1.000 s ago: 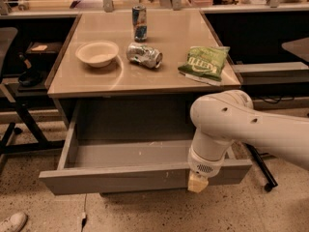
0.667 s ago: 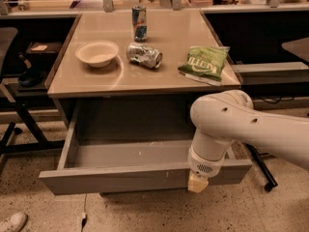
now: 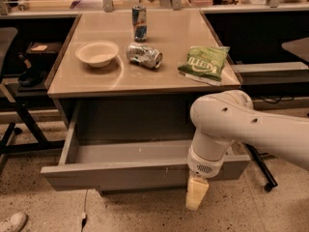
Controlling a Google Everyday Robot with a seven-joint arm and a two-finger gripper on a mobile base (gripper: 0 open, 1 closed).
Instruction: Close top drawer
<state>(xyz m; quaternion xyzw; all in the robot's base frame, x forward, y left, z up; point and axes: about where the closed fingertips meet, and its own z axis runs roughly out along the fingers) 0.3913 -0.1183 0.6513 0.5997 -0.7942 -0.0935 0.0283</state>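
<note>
Room: a work area with dark benches (image 3: pixel 270 69) behind and to the right of the table, and clutter along the back edge that is too blurred to name.
Floor: speckled terrazzo (image 3: pixel 270 211), with a thin dark cable (image 3: pixel 84 211) trailing across it below the drawer.
Table: a tan top (image 3: pixel 169 74) on a grey cabinet, standing in the middle of the view.
Arm: a thick white arm (image 3: pixel 241 124) comes in from the right, bends at a rounded joint and points straight down in front of the drawer's right part.
Top drawer: the top drawer (image 3: pixel 120 175) sits directly under the table top and is pulled well out toward the camera. Its plain grey front panel has no handle, and its grey inner floor and side walls are in view.
Black frame: dark furniture legs (image 3: pixel 19 115) stand at the left, beside the table.
Chip bag: a green bag (image 3: pixel 205 62) lies flat near the table's right edge.
Bowl: a pale bowl (image 3: pixel 97 53) sits upright on the left part of the top.
Gripper: the cream-coloured gripper (image 3: pixel 197 193) hangs under the white wrist, just in front of the drawer panel's lower edge, right of centre. It holds nothing. Whether it touches the panel cannot be told, but it is nearly fully open.
Crushed can: a dented silver can (image 3: pixel 144 55) lies on its side between bowl and bag.
Upright can: a blue can (image 3: pixel 139 23) stands behind the crushed one.
Shoe: a white shoe tip (image 3: pixel 12 222) shows at the bottom left corner.
</note>
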